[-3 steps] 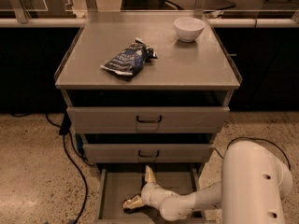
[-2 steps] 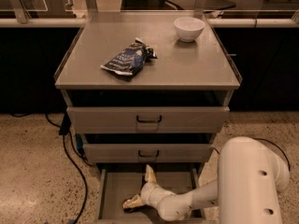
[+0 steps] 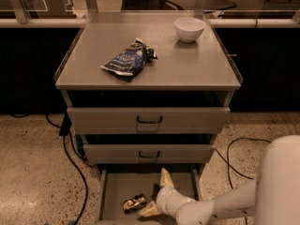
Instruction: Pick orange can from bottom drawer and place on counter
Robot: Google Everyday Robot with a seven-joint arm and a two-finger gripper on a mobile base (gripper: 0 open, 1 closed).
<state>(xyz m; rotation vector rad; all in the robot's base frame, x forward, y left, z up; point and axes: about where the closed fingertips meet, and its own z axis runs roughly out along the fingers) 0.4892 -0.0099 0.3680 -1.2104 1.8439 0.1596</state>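
The orange can [image 3: 134,203] lies on its side on the grey floor of the open bottom drawer [image 3: 117,184], left of centre. My gripper [image 3: 152,193] is inside the drawer just right of the can, open, with one cream finger [image 3: 165,177] pointing to the back and the other [image 3: 149,210] pointing towards the can's near end. The can is not between the fingers. The counter [image 3: 187,67] is the grey cabinet top above.
A dark blue snack bag [image 3: 129,58] lies left of centre on the counter and a white bowl [image 3: 189,28] stands at its back right. Two upper drawers with black handles [image 3: 149,120] are shut. Black cables [image 3: 70,158] run over the floor at the left.
My gripper and arm have shifted a little to the right in the drawer. The can now shows apart from the lower finger.
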